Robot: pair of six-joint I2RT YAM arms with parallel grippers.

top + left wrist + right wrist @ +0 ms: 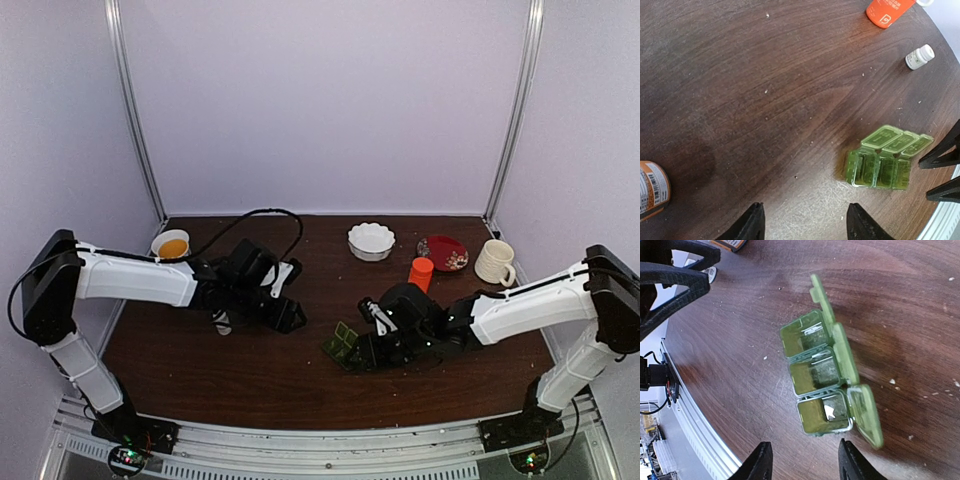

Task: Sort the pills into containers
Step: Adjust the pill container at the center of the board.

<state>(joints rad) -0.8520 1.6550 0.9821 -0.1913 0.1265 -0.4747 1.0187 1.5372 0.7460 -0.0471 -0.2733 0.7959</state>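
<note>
I see my right gripper (802, 457) hanging spread over the green pill box (840, 360), nothing between its fingers. The box sits toward the near edge of the desk (260, 380), right of middle, its three cells (812, 376) uncovered. Mere whitish specks mark the desk top beside it. My left gripper (805, 222) is likewise spread and empty

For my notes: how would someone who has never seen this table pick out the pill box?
On the dark wooden table, look in the near half, right of centre, just beyond the tips of the right hand. The pill box lies there: a short translucent strip of three square cells, lids flipped open, the only green, square-edged thing there.
</note>
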